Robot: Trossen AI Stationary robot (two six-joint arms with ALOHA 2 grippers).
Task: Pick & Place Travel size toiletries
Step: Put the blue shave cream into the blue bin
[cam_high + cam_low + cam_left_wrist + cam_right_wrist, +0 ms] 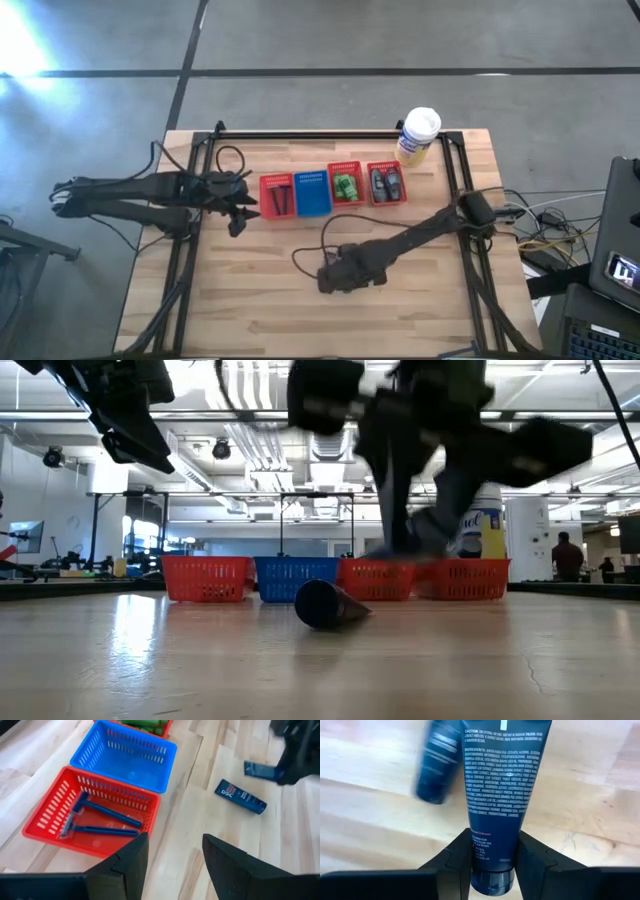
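Note:
Two dark blue flat tubes are out on the table. One tube (240,796) lies flat on the wood, also seen cap-first in the low view (325,603). My right gripper (492,837) is shut on the other tube (500,775), near the table's middle (335,278). My left gripper (172,842) is open and hovers beside the leftmost red basket (45,827), which holds two blue razors (102,820). Green bottles (346,187) and grey bottles (385,184) sit in two other red baskets. My right gripper pinches the dark blue tube at its cap end (492,865) between the two fingers. The tube's body runs forward from the fingers, along their line. In the low view the gripper is above the tabletop, so the tube looks lifted clear.
An empty blue basket (125,757) stands between the razor basket and the green-bottle basket; the four baskets form a row toward the far edge. A white-lidded yellow canister (418,135) stands at the far right corner. Bare wood lies along the near side.

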